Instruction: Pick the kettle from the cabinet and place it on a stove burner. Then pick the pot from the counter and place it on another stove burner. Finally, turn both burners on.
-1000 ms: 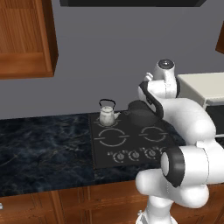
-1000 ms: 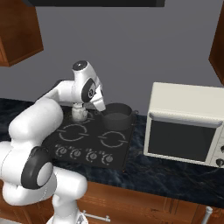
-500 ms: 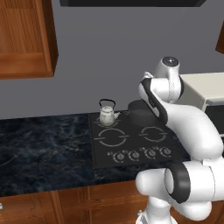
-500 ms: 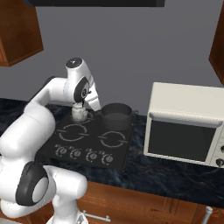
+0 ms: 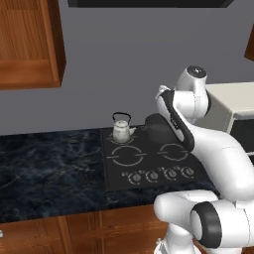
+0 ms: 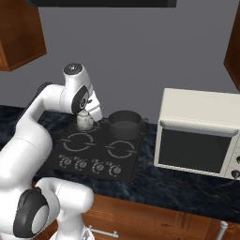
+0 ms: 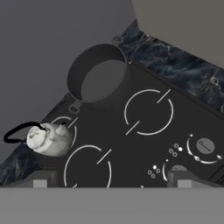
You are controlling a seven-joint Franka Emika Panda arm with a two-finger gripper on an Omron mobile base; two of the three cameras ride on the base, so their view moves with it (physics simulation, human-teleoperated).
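Kettle (image 5: 121, 132) and pot (image 6: 124, 123) both sat on rear burners of the cooktop (image 7: 144, 144), tool (image 7: 109, 181) wide open and empty above (next up likely the knobs (image 5: 151, 175): small, rigid, slick, pinch across the rim).

The counter (image 5: 49, 168) is a dark blue-black marble-look top with pale veins, and it runs along the grey wall. A flat black cooktop (image 5: 149, 161) is set into it, with ring burners and a row of small round knobs (image 6: 89, 165) at its near edge. The kettle (image 5: 122, 130) stands on the far left burner. The pot (image 6: 125, 124) stands on the far right burner. A cream microwave (image 6: 199, 133) stands on the counter, right of the cooktop.
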